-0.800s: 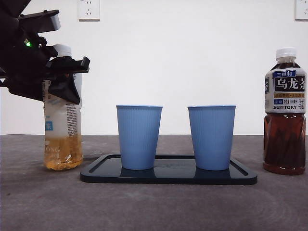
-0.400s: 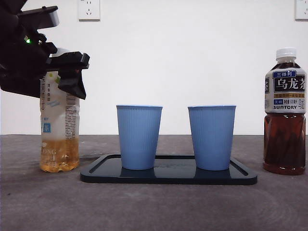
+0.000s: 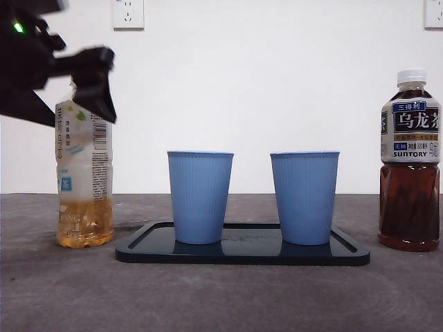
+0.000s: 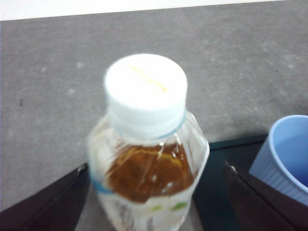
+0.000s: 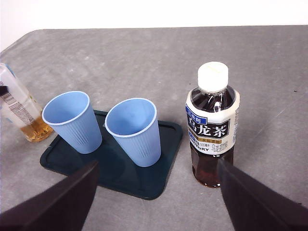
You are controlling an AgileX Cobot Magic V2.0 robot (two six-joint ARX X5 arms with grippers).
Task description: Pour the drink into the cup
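A pale bottle (image 3: 84,180) with a white cap and a little amber drink stands on the table left of the tray. It also shows in the left wrist view (image 4: 147,159) and the right wrist view (image 5: 19,115). My left gripper (image 3: 93,83) is up around the bottle's neck, with its jaws open on either side of it (image 4: 154,211). Two empty blue cups (image 3: 200,197) (image 3: 304,197) stand on a dark tray (image 3: 242,254). My right gripper (image 5: 154,202) is open and empty, high above the table.
A dark tea bottle (image 3: 410,162) with a white cap stands to the right of the tray, also in the right wrist view (image 5: 212,125). A white wall with sockets is behind the table. Bare grey tabletop lies in front of the tray.
My left gripper has risen and shifted left along the pale bottle's neck and is blurred with motion. The bottle has shifted slightly left and stands on the table.
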